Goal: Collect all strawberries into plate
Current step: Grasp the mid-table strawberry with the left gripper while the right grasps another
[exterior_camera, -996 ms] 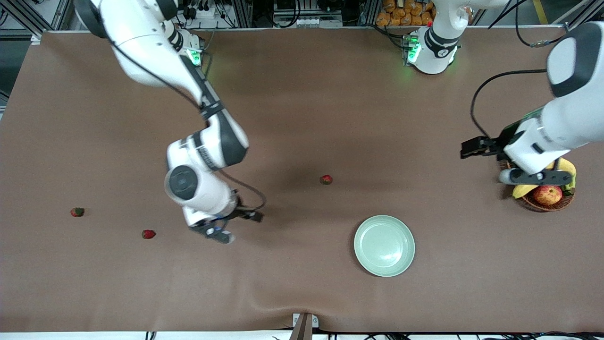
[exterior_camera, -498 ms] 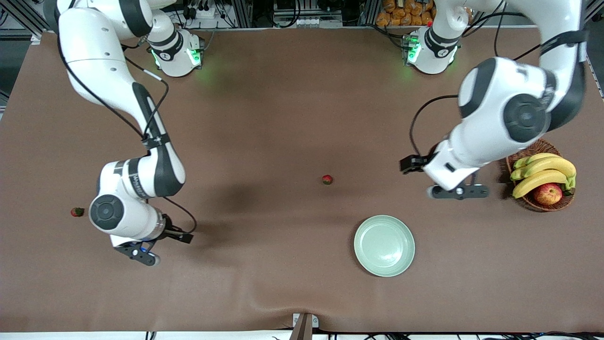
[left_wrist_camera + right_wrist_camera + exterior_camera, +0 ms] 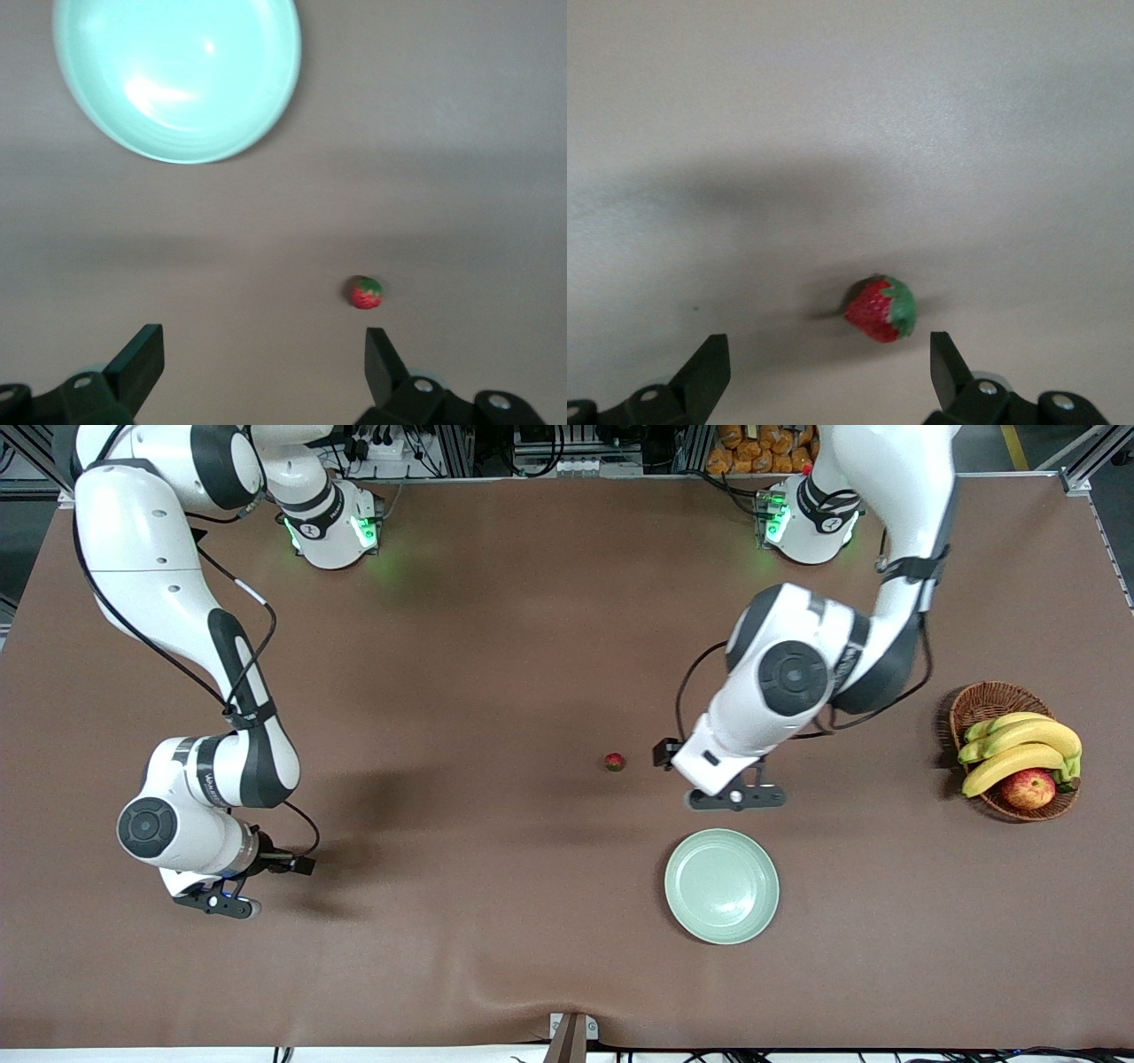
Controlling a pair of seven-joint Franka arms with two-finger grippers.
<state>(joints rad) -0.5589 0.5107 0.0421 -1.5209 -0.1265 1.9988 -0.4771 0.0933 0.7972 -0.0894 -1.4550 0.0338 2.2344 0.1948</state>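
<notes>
Right hand (image 3: 824, 376), fingers spread, over a red, green-capped strawberry (image 3: 881, 309).

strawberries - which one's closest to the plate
The strawberry lying mid-table, just farther from the front camera than the plate. It also shows in the left wrist view. The only other one in view lies under the right gripper.

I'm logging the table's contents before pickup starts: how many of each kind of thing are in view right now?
Strawberries in view: 2, one near the plate, one seen only in the right wrist view
Plate: 1
Basket: 1
Banana bunch: 1
Apple: 1
Total: 6
</notes>
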